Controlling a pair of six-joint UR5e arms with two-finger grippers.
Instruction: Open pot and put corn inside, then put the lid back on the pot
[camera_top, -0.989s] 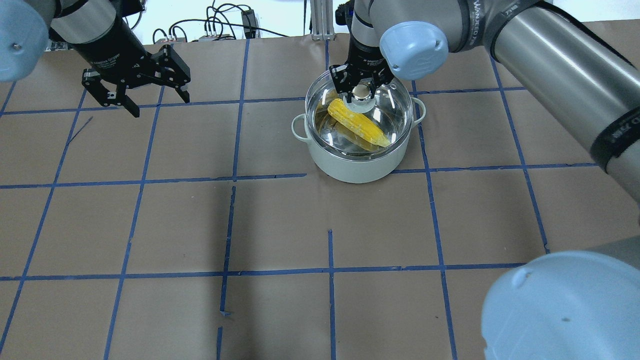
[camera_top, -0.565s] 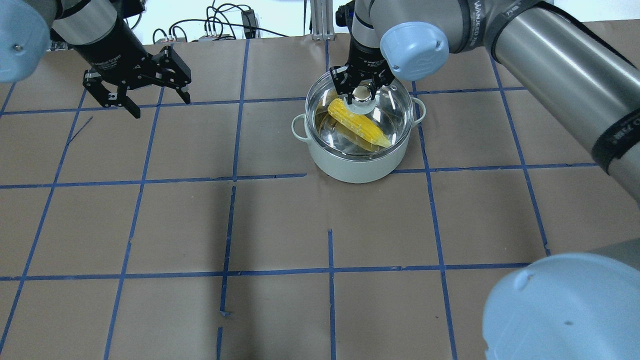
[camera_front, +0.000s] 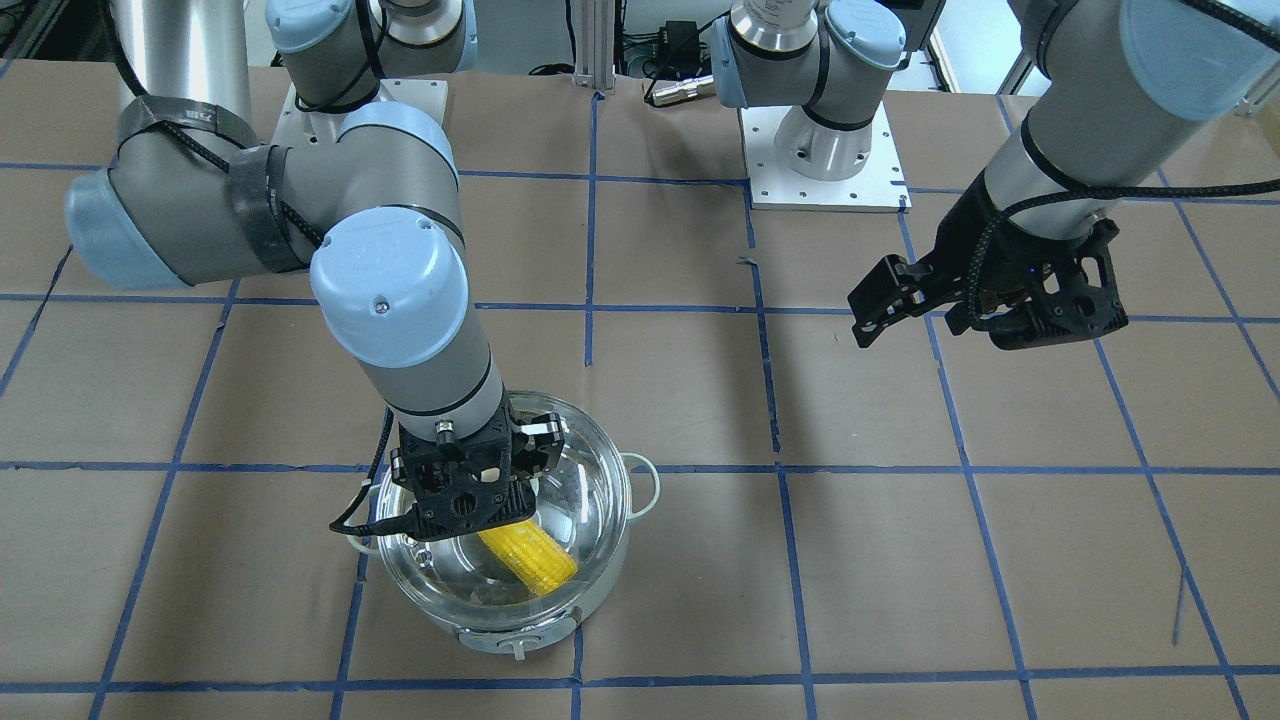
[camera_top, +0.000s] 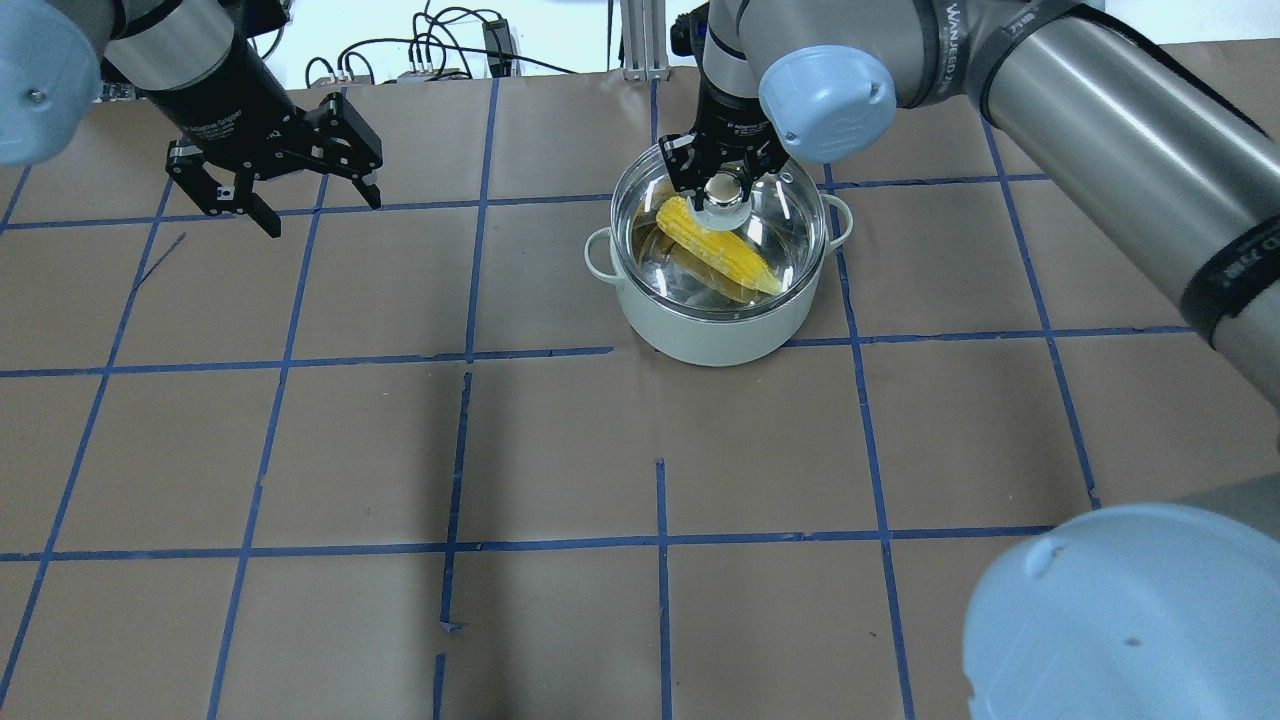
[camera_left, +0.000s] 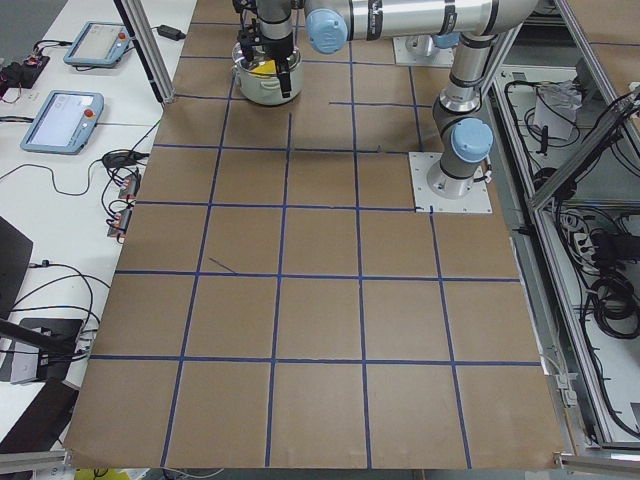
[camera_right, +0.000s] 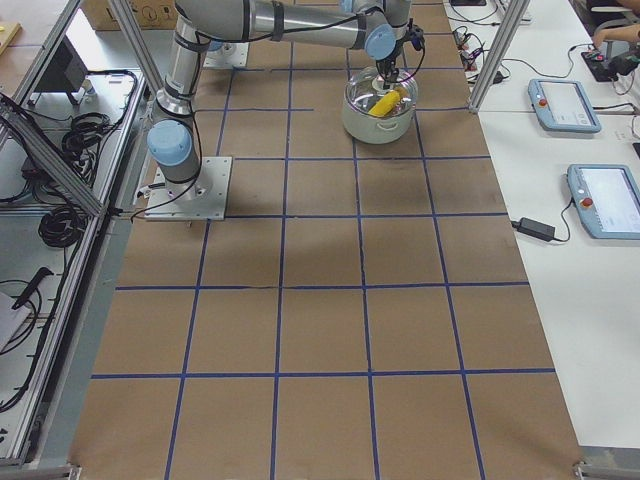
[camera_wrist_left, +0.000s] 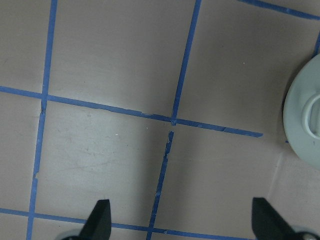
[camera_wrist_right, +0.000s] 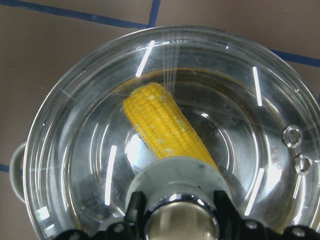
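Brown-papered table (camera_top: 560, 450), blue tape grid, under everything. Right arm (camera_top: 1100, 110) slanting in from the right of the pot (camera_top: 700, 335) and dropping straight down over it; wrist housing (camera_top: 825, 100) masking the pot's far rim from overhead and much of its robot-side half in the front-facing view. Left arm (camera_top: 170, 50) well off to the pot's left, raised above the paper. Two screen pendants (camera_right: 605, 200) on a white bench (camera_right: 560, 120) past the table edge, well apart from the pot; cables (camera_top: 440, 40) beyond the table's far edge, behind and left of the pot. Pot upright, pale, one loop handle (camera_top: 598, 255) at each side. Glass lid (camera_top: 790, 215) level over the pot's mouth, spanning it rim to rim; seated or a shade above the rim, cannot tell. Corn (camera_top: 725, 255) inside the pot beneath the lid, lying slantwise on the steel floor, plain through the glass, one end running under the knob's white base in the right wrist view. Knob (camera_wrist_right: 181, 225) at the lid's centre, over the middle of the pot. Right gripper (camera_top: 722, 186) closed narrow on that knob, a black finger (camera_wrist_right: 134, 210) tight against each flank, corn directly below the fingers with the glass between. Left gripper (camera_top: 320, 205) splayed wide over the paper, gripping nothing; pot's wall just at the right edge of its wrist view, well apart from both fingertips (camera_wrist_left: 101, 217).
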